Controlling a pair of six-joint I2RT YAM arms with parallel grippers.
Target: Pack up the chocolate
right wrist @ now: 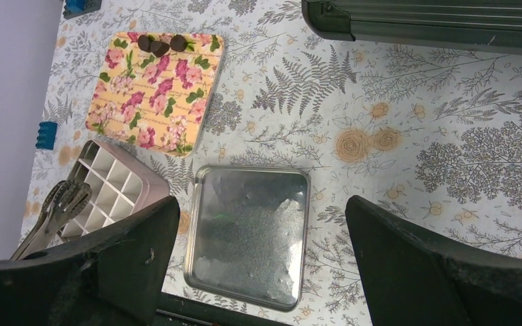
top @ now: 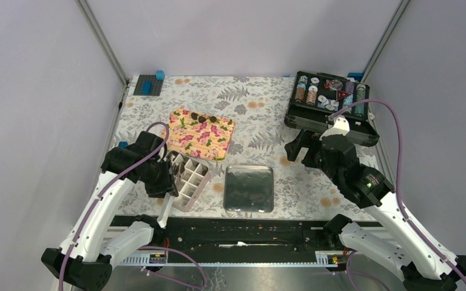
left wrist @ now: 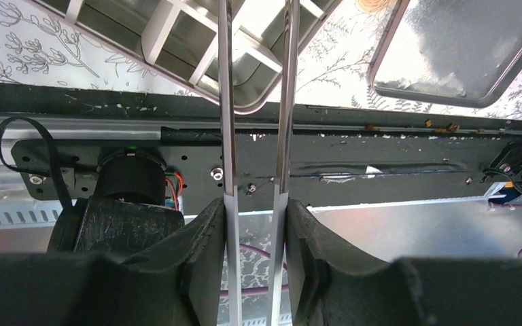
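Chocolate (top: 201,117), seen from above, sits in a short row on the far edge of the floral board (top: 203,138), beyond the pink gridded box (top: 191,180); the nearer left hand (top: 165,187) grips metal tongs (top: 166,209) aimed that way. Left wrist: tongs clamped between fingers (left wrist: 197,258), tips over the box. Right wrist: right hand (right wrist: 262,210) spread wide, empty; board script unreadable.

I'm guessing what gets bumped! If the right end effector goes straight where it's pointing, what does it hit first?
Probably the bare patterned tablecloth: it sits straight ahead of the open right end effector, though how far is unclear.
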